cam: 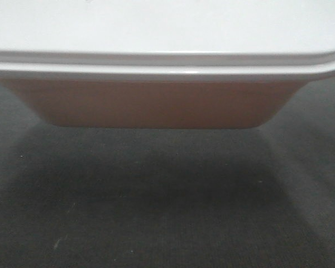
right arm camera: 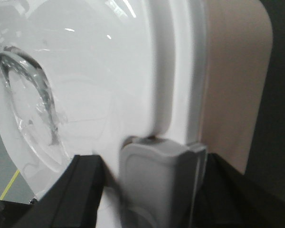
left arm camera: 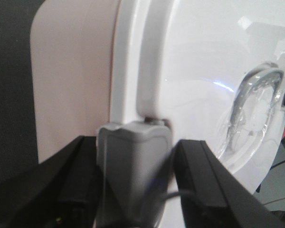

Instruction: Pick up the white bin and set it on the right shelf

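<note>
1. Position: white bin point(cam: 156, 103) fills the upper front view, very close to the camera. Its lid point(cam: 156, 28) faces up and sits level. The pinkish base seems to hang above the dark floor point(cam: 156, 212), with a shadow under it.
2. Long axis: it runs side to side across the robot's front, from one gripper to the other. Each arm has one short end, so neither is nearer.
3. Left gripper point(left arm camera: 135, 154): the jaws sit either side of the grey end latch point(left arm camera: 133, 137) and appear clamped on it. The lid's recessed handle point(left arm camera: 256, 109) lies beyond, toward the bin's middle.
4. Right gripper point(right arm camera: 149, 164): the mirror case. It is closed on the opposite latch point(right arm camera: 156, 185), and the handle point(right arm camera: 28, 90) again lies inboard.
5. Key relation: the bin lies inward from both grippers and is pinched lengthwise between them. Any swing toward the right shelf probably needs both arms to keep this spacing, or one latch may slip.
6. Right shelf: it shows in no view, so its bearing from the bin cannot be told.
</note>
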